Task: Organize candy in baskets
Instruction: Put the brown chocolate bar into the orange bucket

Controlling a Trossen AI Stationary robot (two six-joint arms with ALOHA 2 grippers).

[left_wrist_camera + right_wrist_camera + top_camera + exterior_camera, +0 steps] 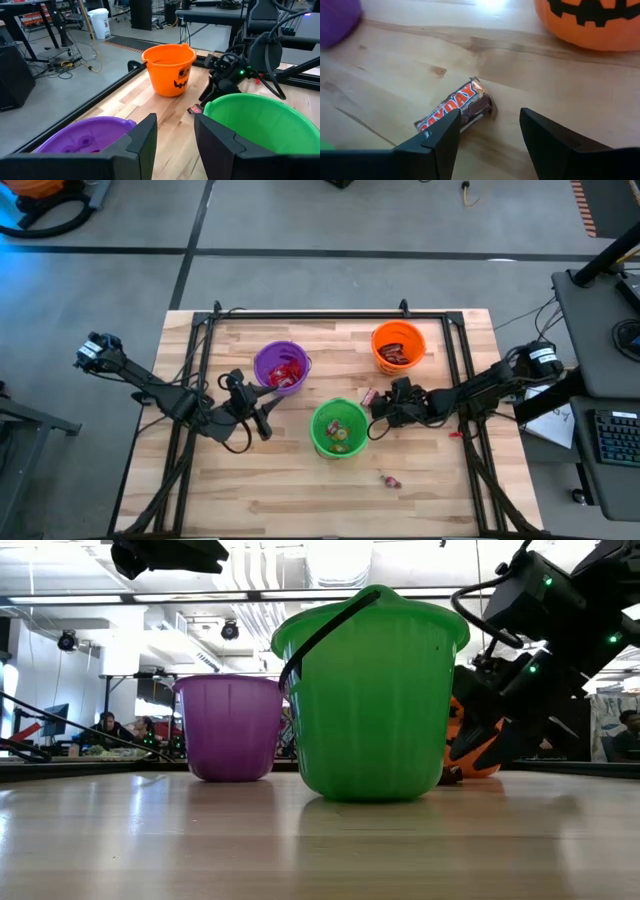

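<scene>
Three baskets stand on the table, and I take the green basket as my mark. To its left my left gripper hangs idle with its fingers parted and nothing between them, just below the purple basket, which holds red packets. Inside the green basket lie small yellow and orange pieces. Just to its upper right a wrapped candy bar lies on the wood, and my right gripper sits low beside it, jaws apart and empty. Beyond that, up and to the right, stands the orange basket with dark bars in it. One more small candy lies loose below and right of the green basket.

I judge I am mid-reach for the bar. Next I must shift over it so the fingers straddle it (it sits off toward one finger now), then close.

My right wrist view shows the bar lying askew beside my gripper; the low view hides it behind the green basket.
</scene>
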